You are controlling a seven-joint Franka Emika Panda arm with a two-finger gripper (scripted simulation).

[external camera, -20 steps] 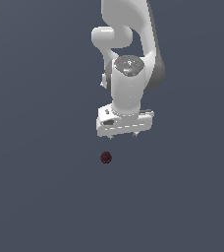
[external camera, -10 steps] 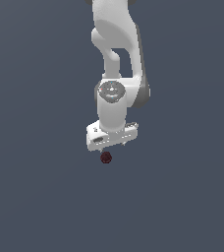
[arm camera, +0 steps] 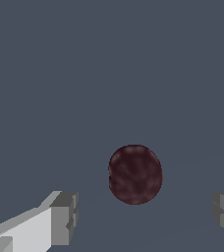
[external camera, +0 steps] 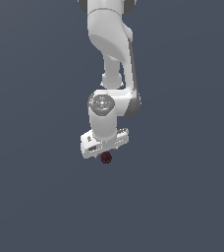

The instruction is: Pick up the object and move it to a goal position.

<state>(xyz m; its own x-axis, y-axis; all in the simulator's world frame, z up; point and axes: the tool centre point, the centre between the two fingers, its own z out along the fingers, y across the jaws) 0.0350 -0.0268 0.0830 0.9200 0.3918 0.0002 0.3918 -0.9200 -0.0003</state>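
No readable text, labels, numbers or signs in either view.

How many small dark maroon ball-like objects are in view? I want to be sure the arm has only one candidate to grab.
1. The small dark maroon ball-like object lies on the grey surface, between the fingers of the white gripper, apart from both. Nothing suggests another hidden one.

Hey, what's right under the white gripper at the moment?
The maroon ball sits under the gripper, between its open jaws, with grey floor around it. The ball's underside contact is hidden.
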